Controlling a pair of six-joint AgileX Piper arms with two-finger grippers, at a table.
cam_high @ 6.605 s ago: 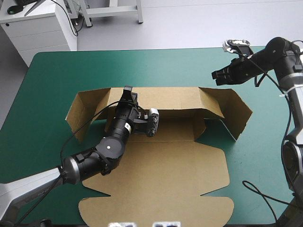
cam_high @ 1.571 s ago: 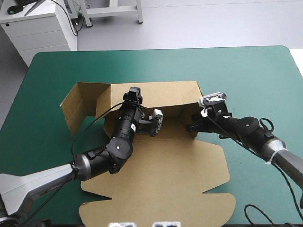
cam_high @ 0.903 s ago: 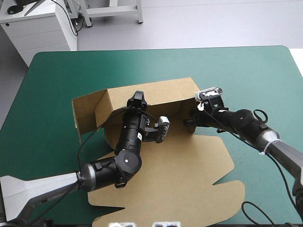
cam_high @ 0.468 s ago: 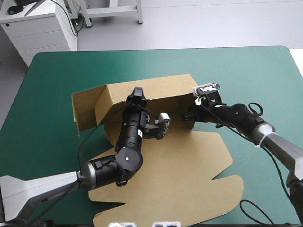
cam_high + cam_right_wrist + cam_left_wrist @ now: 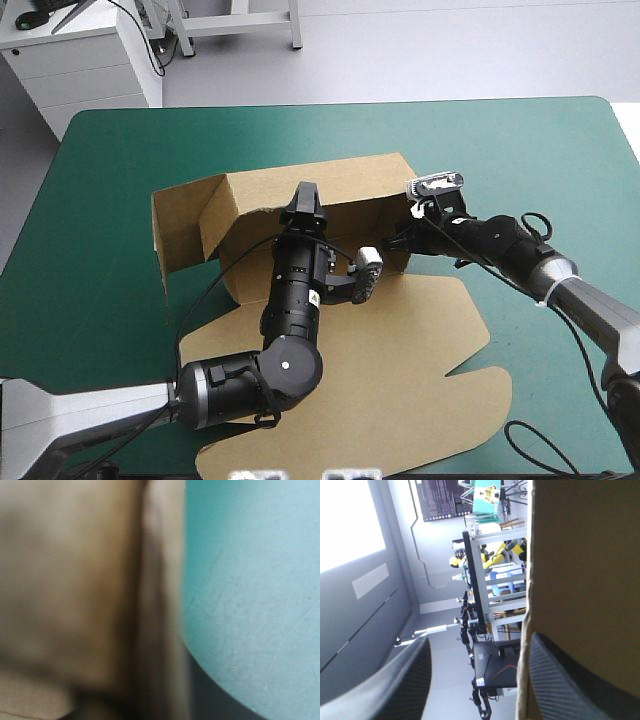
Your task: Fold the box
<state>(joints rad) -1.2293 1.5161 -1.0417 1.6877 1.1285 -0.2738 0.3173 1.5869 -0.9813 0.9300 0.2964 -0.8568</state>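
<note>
1. Box (image 5: pixel 400 340), brown, near the middle of the teal-green surface (image 5: pixel 520 140), turned slightly askew to its edges.
2. Back wall raised along the far side; flap at the left end also upright, angled outward; broad lid panel flat on the surface toward the near edge.
3. Left claw (image 5: pixel 304 196) up at the top edge of the back wall, on an arm rising steeply over the floor panel.
4. Black fingers (image 5: pixel 400 680) of that claw spread wide in the left wrist view, with the wall's cut edge between them, just beside the inner side of one.
5. Right claw (image 5: pixel 395 243) in at the right end of the back wall, touching or just beside the corner there.
6. Right wrist view: mostly blurred brown board next to bare teal-green cover, dark at the bottom. Right claw's fingers spread or pressed together, impossible to tell.
</note>
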